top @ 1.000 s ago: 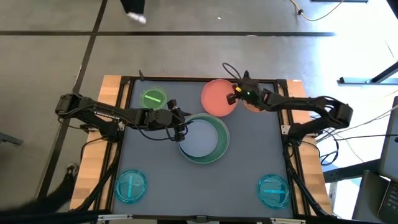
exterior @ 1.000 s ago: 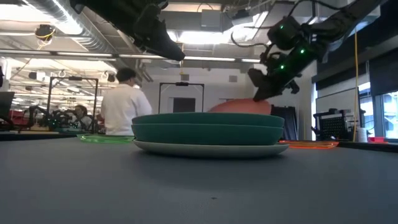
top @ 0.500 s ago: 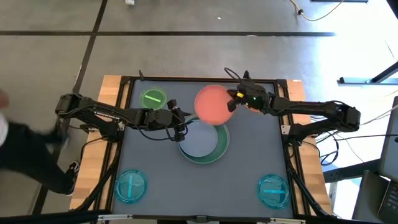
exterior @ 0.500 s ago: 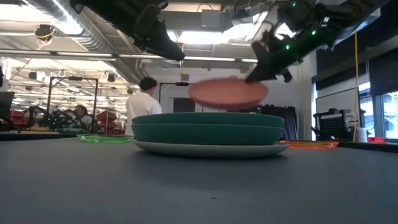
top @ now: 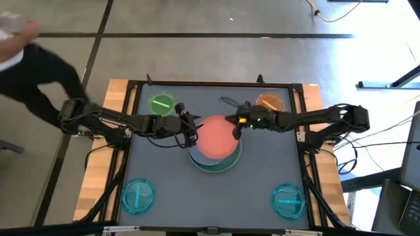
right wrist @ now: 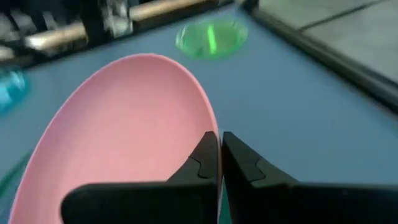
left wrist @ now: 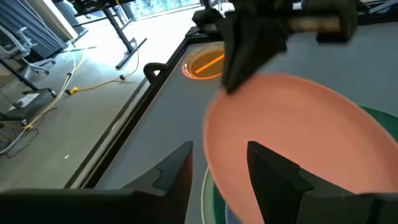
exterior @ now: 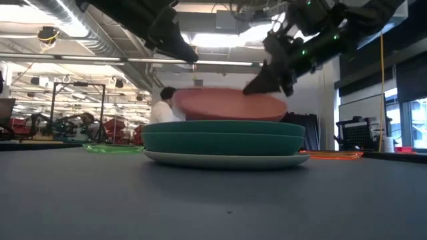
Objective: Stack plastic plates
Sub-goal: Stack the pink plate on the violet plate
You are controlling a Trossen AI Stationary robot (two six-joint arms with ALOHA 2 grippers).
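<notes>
A pink plate (top: 214, 136) hovers level over a stack of large plates: blue-grey on top, lying in a green one, cream (exterior: 223, 159) at the bottom. My right gripper (top: 236, 124) is shut on the pink plate's rim and reaches in from the table's right. My left gripper (left wrist: 217, 168) is open and waits just left of the stack, above the table, touching nothing. A small green plate (top: 162, 103) and an orange one (top: 270, 101) lie flat near the far edge. Two cyan plates (top: 138, 195) (top: 289, 200) lie near the near edge. My right gripper pinches the pink plate's rim (right wrist: 209, 124) between its two fingers (right wrist: 239, 163), on the plate's right-hand edge. The fingers slant down from the table's right. The plate is held about level, close over the green stack; whether it touches the stack, I cannot tell.
The table has a raised dark frame (top: 131, 92) around its grey mat. A person (top: 33, 65) walks past the far left corner, and a person (exterior: 160, 107) shows behind the table in the low view. Open mat lies between the two cyan plates.
My right gripper has carried the pink plate from beside the orange plate at the far edge toward the table's middle. It lifted the plate clear, swung it left and nearer, and brought it over the green stack. The left arm has kept still.
</notes>
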